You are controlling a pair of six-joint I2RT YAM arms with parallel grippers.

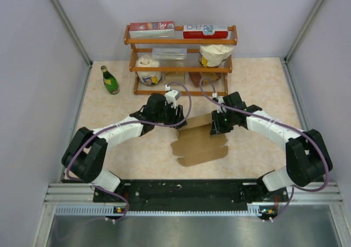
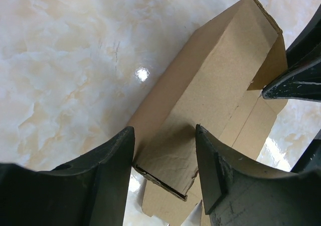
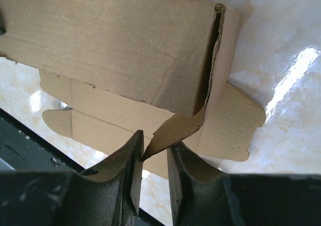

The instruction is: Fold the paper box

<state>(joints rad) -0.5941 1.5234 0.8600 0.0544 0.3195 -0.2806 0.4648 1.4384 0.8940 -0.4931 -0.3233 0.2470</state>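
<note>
Table (image 1: pixel 258 88): pale marbled top, grey walls on three sides.

1. Bottle (image 1: pixel 109 80): green glass, upright, far left, well apart from the arms.
2. Shelf rack (image 1: pixel 181 40): wood, at the back centre. Two red-and-white cartons (image 1: pixel 152 27) lie on its top tier. A clear container (image 1: pixel 169 53) and two white tubs (image 1: pixel 148 70) sit on the tiers below.
3. Left gripper (image 2: pixel 164 135): in front of the rack, at the left end of the paper box. Its fingers (image 2: pixel 108 171) are set on either side of the end of a folded-up brown wall. That end fills the gap between them, and both inner faces lie against the cardboard, grasping it.
4. Paper box (image 1: pixel 202 145): plain brown cardboard at mid-table, between the two grippers. It is partly formed. The far long wall stands folded up, and the near panels and tabs lie flat on the table towards the arm bases.
5. Right gripper (image 3: pixel 155 140): at the right end of the box's raised wall. Its fingers (image 3: pixel 128 171) are parted by a narrow gap. The tip of a bent end flap sits in that gap, touching one finger and not pinched by both.
</note>
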